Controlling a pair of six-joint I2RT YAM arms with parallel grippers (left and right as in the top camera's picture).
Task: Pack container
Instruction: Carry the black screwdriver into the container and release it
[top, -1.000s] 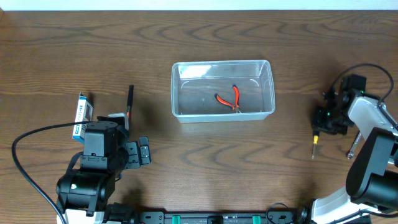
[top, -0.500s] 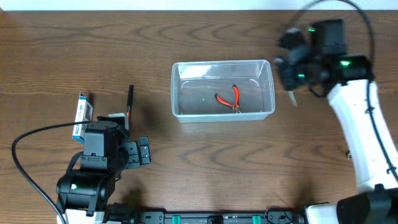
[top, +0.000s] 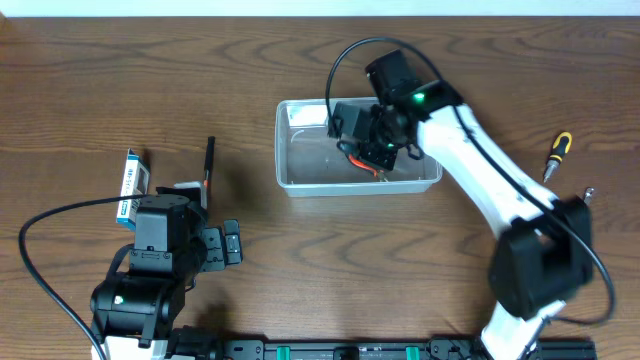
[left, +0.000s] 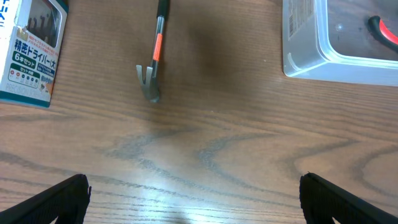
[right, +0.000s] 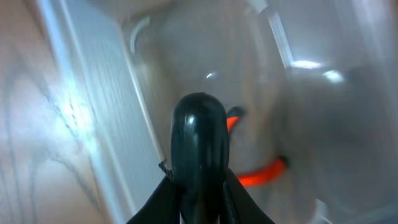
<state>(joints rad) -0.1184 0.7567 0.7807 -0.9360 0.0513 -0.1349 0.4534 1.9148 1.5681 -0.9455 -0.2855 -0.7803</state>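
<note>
The clear plastic container (top: 284, 150) stands at the table's middle, with red-handled pliers (top: 353, 160) lying inside. My right gripper (top: 372, 140) hangs over the container's inside, shut on a black rounded tool handle (right: 199, 140). In the right wrist view the container wall (right: 93, 106) is on the left and the pliers (right: 264, 173) lie below the handle. My left gripper (top: 232, 245) is open and empty over bare wood at the front left; its fingers (left: 193, 202) frame the table. The container's corner (left: 336, 62) shows in the left wrist view.
A small black-and-orange pry bar (top: 209, 165) (left: 154, 59) lies left of the container. A blue-and-white box (top: 131, 185) (left: 28, 56) lies further left. A yellow-and-black screwdriver (top: 556, 150) and a small silver tool (top: 588, 192) lie at the right.
My right arm swung from the table's right side to the back right of the container and then over its inside. The left arm has not moved.
</note>
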